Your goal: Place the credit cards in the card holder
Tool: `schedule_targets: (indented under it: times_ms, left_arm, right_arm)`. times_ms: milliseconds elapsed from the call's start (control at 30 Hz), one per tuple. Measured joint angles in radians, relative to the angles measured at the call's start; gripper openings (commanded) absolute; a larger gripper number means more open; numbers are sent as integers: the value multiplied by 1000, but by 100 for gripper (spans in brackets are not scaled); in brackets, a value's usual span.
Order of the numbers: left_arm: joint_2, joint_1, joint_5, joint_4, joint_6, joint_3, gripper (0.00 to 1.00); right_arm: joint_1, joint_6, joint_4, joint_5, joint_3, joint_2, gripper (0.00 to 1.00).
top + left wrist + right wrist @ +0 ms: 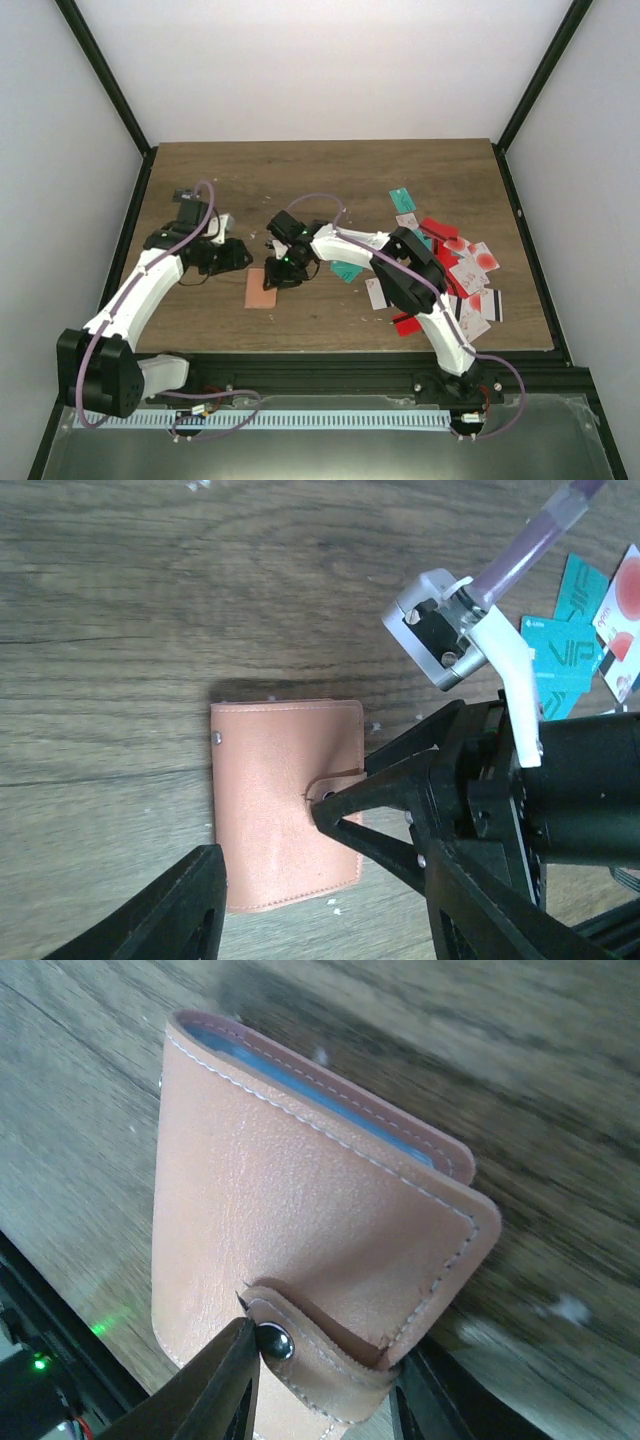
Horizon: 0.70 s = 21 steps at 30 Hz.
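Loading looks started: the right claw (325, 810) grasps the snap tab (330, 1360) of the closed salmon-pink leather card holder (285, 800), the left claw (235, 256) is released, and coloured plastic credit cards (462, 268) lie scattered near the wooden table's (300, 180) right edge.

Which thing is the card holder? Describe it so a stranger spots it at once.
On the wooden table, look left of the heap of credit cards, near the front edge. The card holder lies flat, the right arm's jaws closed on its snap tab. It alone is salmon-pink stitched leather.

Matt leathery card holder (300, 1220), wooden table (300, 170)
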Motion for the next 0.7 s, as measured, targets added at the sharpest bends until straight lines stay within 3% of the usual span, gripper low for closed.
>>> schedule_targets:
  times_ms: [200, 300, 500, 600, 700]
  left_arm:
    - [-72, 62, -18, -43, 12, 0, 72]
    - [-85, 71, -22, -58, 14, 6, 76]
    - [-82, 73, -24, -58, 5, 93, 98]
    - [-72, 73, -31, -49, 1, 164, 100]
    - [-55, 74, -39, -43, -5, 235, 100]
  right_arm:
    - [3, 26, 0, -15, 47, 31, 40]
    - [2, 18, -3, -11, 47, 21, 53]
    - [-11, -46, -3, 29, 26, -154, 82]
    - [-33, -83, 0, 61, 26, -301, 97]
    - [-80, -121, 14, 88, 14, -454, 100]
